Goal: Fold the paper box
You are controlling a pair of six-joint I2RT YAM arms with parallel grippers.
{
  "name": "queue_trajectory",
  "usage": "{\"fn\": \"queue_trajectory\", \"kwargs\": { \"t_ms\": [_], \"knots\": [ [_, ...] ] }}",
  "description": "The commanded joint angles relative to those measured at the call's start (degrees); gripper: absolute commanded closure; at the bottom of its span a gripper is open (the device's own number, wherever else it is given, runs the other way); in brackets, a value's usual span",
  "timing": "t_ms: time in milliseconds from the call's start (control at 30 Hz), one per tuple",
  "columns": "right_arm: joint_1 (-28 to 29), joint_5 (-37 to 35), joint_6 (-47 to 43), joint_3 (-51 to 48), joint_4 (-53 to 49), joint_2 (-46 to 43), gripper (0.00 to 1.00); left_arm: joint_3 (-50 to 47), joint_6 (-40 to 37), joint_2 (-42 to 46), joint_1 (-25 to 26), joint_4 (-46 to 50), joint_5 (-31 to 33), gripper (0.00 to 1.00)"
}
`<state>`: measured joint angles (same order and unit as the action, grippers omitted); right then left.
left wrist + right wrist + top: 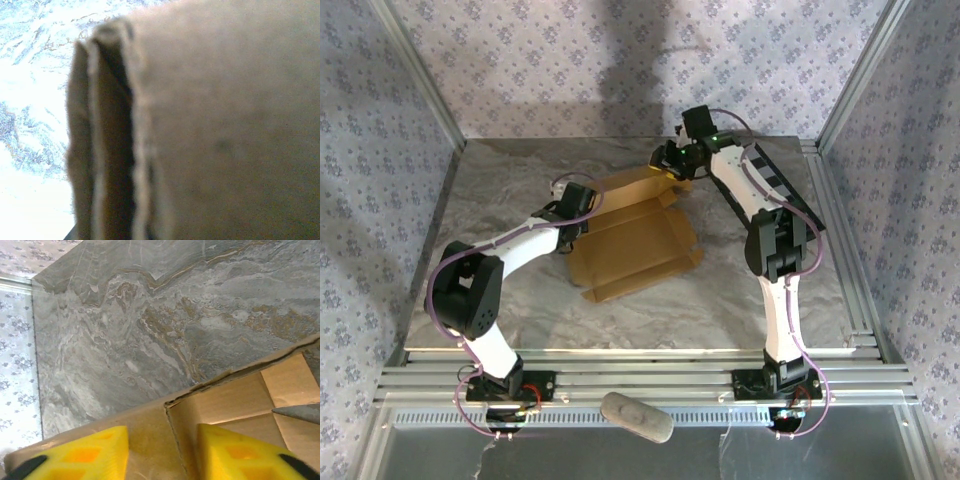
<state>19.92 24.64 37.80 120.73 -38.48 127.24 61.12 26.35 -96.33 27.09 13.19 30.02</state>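
Table (740,300): grey marbled top.
Paper box (635,245): tan, half-folded, mid-table between the 2 grippers.
Right gripper (162,445): yellow fingers (85,452) spread, straddling the box's far corner edge.
Left gripper (586,203): pressed together at the box's left edge.

White-and-black arms (520,243) carry purple cables (816,258), yellow pincer fingers (75,455).
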Motion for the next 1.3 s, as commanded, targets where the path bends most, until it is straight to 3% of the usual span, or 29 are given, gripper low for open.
{"fn": "queue_trajectory", "kwargs": {
  "t_ms": [0, 300, 500, 533, 600, 700, 767, 933, 1100, 1267],
  "knots": [
    [0.47, 2.12, 2.85, 1.01, 0.59, -0.49, 0.69, 1.67, -3.41, -1.12, 0.04, 3.67, 0.21, 1.0],
    [-0.94, 4.69, 17.68, -8.25, 12.62, -5.98, 1.0, 4.06, -0.07, -0.48, -1.64, 6.01, -2.15, 1.0],
    [-0.57, 3.73, 28.24, -11.1, 17.02, -9.03, 1.0, 8.42, 3.26, -0.44, -3.07, 10.26, -4.68, 1.0],
    [-0.54, 3.42, 28.42, -11.25, 16.74, -9.74, 0.91, 8.82, 3.23, -0.14, -3.27, 10.31, -5.29, 1.0],
    [-0.97, 1.87, 27.05, -12.66, 16.66, -12.91, 0.63, 9.42, 2.83, 1.05, -4.09, 10.43, -7.09, 1.0],
    [-2.95, -0.51, 22.78, -16.26, 18.05, -20.24, 0.44, 9.37, 2.94, 3.98, -6.34, 10.13, -12.01, 1.0],
    [-4.99, -1.26, 20.2, -18.78, 18.32, -24.84, 0.39, 9.62, 2.21, 5.86, -7.42, 9.91, -15.21, 1.0],
    [-12.12, -0.05, 18.15, -28.27, 17.76, -35.15, 0.4, 10.02, 2.95, 9.83, -10.69, 7.25, -23.67, 1.0],
    [-19.05, 4.6, 18.59, -36.86, 16.96, -41.52, 0.54, 10.41, 7.16, 11.63, -15.18, 3.52, -34.65, 1.0],
    [-19.15, 10.57, 17.72, -36.62, 17.19, -40.08, 0.54, 13.69, 8.11, 9.49, -16.98, 5.05, -44.58, 1.0]
  ]
}}
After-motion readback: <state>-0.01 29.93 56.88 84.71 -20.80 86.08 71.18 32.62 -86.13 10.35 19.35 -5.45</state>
